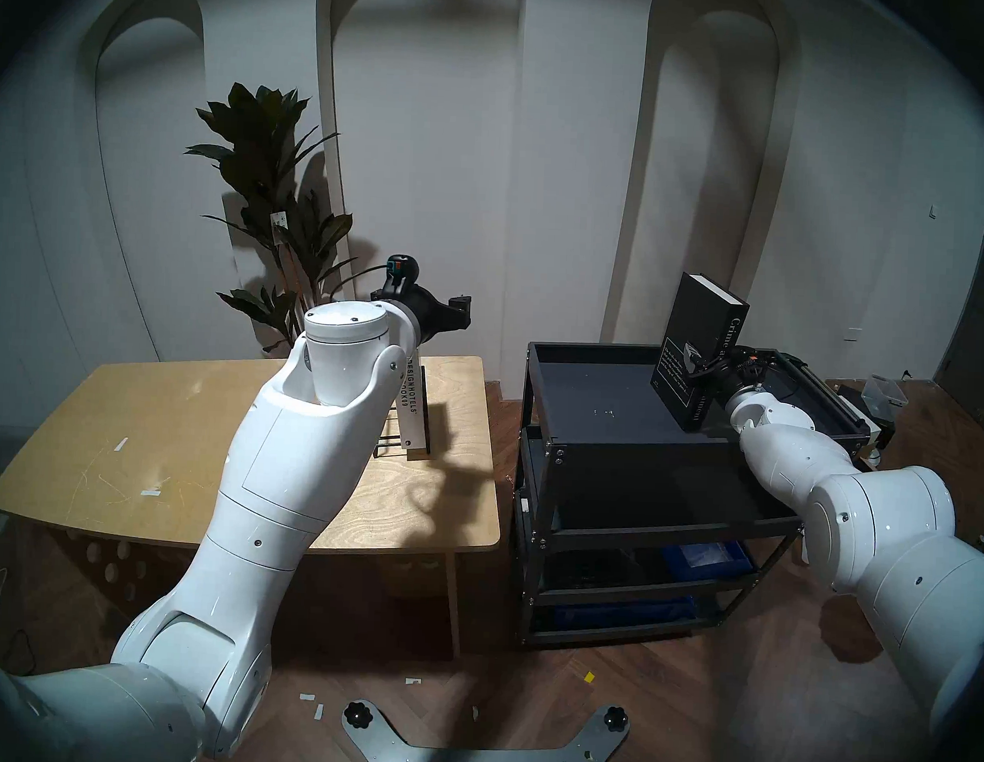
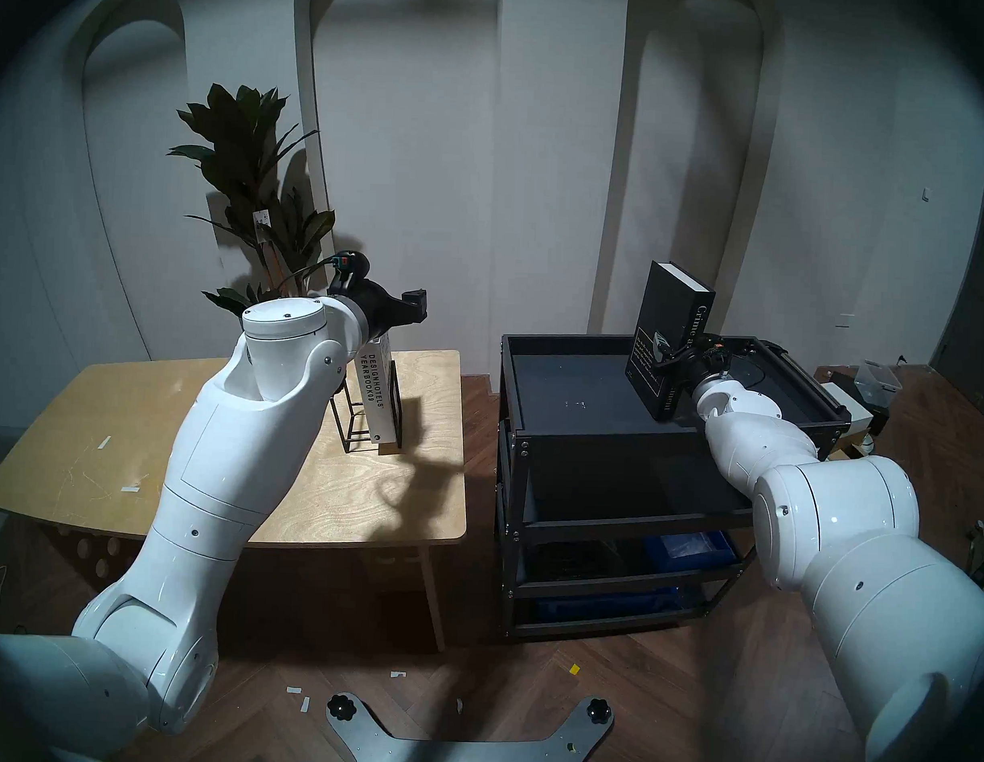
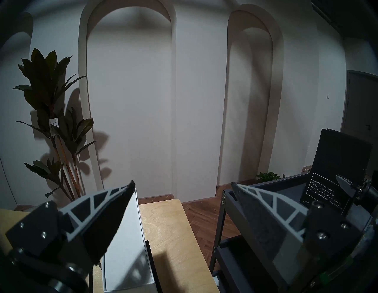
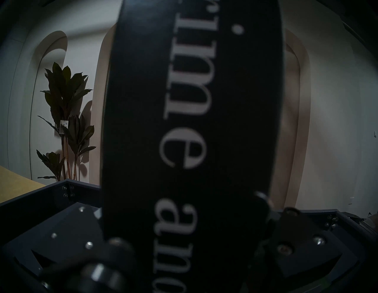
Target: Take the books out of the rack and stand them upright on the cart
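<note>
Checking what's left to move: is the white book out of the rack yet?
No, the white book stands in the rack on the table.

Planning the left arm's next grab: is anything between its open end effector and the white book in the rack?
Nothing visible. The left end effector hangs open above the white book, whose top is clear; the rack frames only its sides.

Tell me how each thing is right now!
Dark book: upright on the cart's top shelf, gripped by the right gripper.
White book: standing in the rack.
Rack: on the wooden table.
Cart: holds one book.
Left gripper: open, above the white book.
</note>
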